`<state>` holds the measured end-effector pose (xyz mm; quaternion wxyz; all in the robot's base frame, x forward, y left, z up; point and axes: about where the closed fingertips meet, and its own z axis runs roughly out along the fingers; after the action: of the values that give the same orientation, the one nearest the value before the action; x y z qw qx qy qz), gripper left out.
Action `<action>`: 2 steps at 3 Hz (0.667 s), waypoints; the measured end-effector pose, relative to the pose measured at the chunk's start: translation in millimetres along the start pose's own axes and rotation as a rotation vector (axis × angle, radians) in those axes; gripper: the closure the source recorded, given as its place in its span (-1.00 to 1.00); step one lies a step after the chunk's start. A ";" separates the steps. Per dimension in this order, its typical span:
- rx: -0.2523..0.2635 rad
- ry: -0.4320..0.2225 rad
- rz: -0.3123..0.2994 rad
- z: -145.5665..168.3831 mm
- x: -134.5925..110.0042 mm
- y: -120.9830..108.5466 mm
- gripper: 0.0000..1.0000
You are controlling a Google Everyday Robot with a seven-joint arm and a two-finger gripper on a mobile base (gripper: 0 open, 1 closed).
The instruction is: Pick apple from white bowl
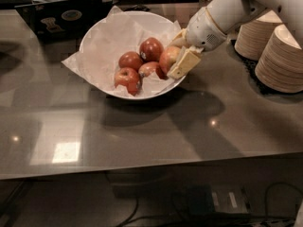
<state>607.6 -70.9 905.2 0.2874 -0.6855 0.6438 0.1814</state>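
The white bowl (pixel 94 32), lined with crinkled white paper, stands on the grey table at the back centre. Several apples lie in it. The apple (pixel 165 58), the largest and lighter orange-red, sits at the bowl's right side. My gripper (pixel 174 56) reaches in over the bowl's right rim from the upper right. One finger (pixel 183 63) is on the apple's near right side and the other is behind it, so the gripper is closed on the apple. Smaller dark red apples (pixel 129 60) lie just to its left, one touching it.
Two stacks of beige paper dishes (pixel 282 60) stand at the right, close to my arm. A dark laptop (pixel 61 14) sits behind the bowl at the left. The table's front edge (pixel 142 169) runs across the lower part of the view.
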 end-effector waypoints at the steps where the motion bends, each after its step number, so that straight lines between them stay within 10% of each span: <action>1: -0.017 -0.061 0.006 -3.2 -6.9 0.5 1.00; 2: -0.027 -0.132 -0.018 -18.7 -26.4 3.2 1.00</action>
<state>599.4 -62.1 935.3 0.3217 -0.6816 0.6149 0.2323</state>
